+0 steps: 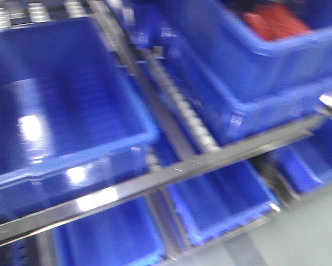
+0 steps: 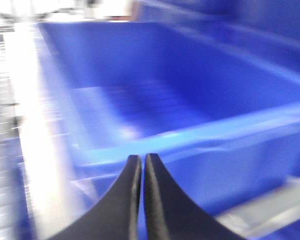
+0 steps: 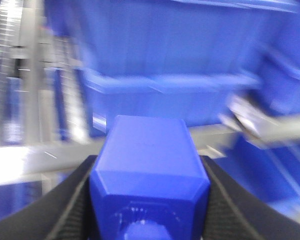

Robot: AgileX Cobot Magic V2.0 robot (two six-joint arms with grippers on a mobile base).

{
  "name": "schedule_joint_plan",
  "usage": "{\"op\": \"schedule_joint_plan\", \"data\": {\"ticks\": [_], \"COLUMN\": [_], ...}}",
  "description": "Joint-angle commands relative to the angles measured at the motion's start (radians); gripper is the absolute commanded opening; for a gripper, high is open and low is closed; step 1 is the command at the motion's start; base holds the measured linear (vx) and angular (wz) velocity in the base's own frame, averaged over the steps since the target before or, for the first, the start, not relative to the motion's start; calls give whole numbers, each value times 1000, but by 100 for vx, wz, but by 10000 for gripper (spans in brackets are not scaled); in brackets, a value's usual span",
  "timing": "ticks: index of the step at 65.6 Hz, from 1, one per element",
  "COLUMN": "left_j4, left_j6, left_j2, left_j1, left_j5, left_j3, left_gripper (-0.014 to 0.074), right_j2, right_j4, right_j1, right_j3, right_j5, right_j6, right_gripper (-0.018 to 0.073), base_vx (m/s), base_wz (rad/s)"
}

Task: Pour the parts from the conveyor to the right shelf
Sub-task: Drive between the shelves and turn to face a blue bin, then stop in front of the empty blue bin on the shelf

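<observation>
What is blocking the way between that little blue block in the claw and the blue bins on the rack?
Nothing loose shows between them. The block, clamped in the right gripper, faces the front of a blue bin above the rack's metal rail. The pictures are blurred.

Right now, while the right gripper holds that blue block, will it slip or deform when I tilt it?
Probably rigid: the blue block shows crisp, flat faces between the black fingers. Its smooth plastic sides look slippery, so it may slide out.
</observation>
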Motion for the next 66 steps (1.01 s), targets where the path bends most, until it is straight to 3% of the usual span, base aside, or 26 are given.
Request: {"op": "schedule_joint_plan", "data": {"ticks": [1, 27, 66], "left_j4": [-8, -8, -8], "left_j6": [-8, -8, -8], "left_j2": [15, 15, 15], "left_j1": [3, 3, 3], "left_j5": [-79, -79, -79], "left_j3": [-20, -20, -20], "left_gripper": [-6, -6, -6], "right_j2": [9, 9, 9], "right_j4": [1, 1, 1], "right_j1": [-5, -5, -5], "right_j3": [-29, -29, -29], "right_j5": [-81, -81, -81], "right_j6": [-7, -7, -7], "right_gripper": [-5, -5, -5], "base_vx": [20, 15, 8], "base_wz": [94, 73, 20]}}
